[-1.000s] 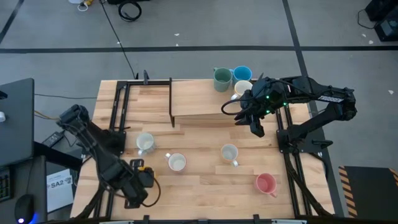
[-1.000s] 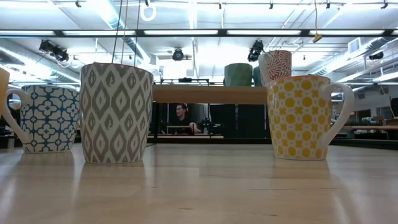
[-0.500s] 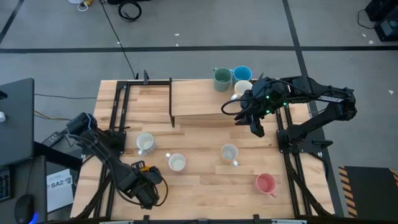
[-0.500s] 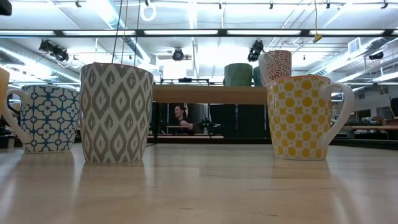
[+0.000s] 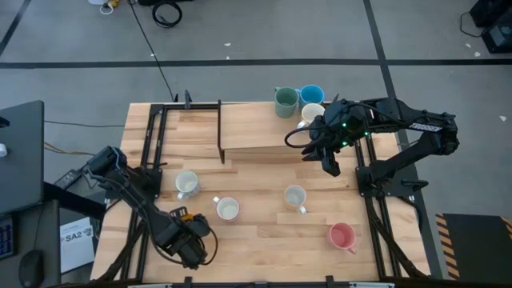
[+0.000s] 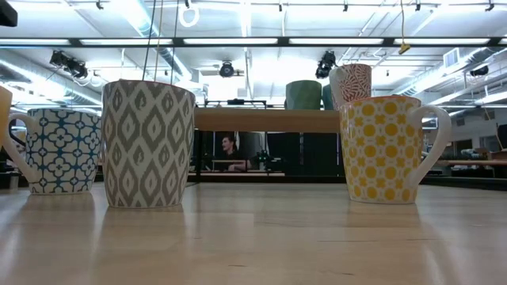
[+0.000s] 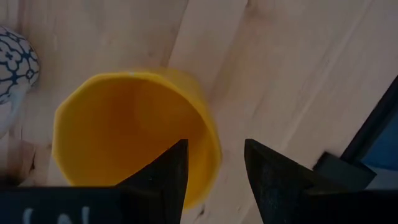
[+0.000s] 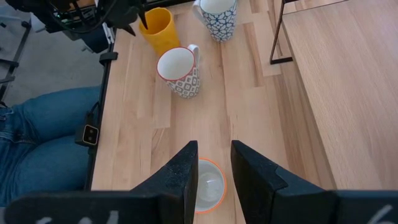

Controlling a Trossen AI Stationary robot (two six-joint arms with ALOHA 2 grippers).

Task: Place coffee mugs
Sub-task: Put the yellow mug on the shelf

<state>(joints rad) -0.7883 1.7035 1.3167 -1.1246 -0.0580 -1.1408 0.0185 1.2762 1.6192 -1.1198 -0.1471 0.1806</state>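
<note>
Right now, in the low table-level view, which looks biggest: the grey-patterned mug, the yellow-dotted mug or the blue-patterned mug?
1. Grey-patterned mug, largest.
2. Yellow-dotted mug.
3. Blue-patterned mug, smallest.
Nearness to the camera may explain part of this, so true sizes remain unsure.

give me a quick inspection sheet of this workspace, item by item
surface: wooden table with a raised wooden shelf at the back
job's things: green mug, blue mug and a white mug on the shelf; pink mug, three pale mugs and a yellow mug on the table
clutter: nothing seen
grippers: left pincer open, astride the yellow mug's rim; right pincer open, empty, by the shelf's right end
cables: coil on the floor
surroundings: person seated beyond the table
</note>
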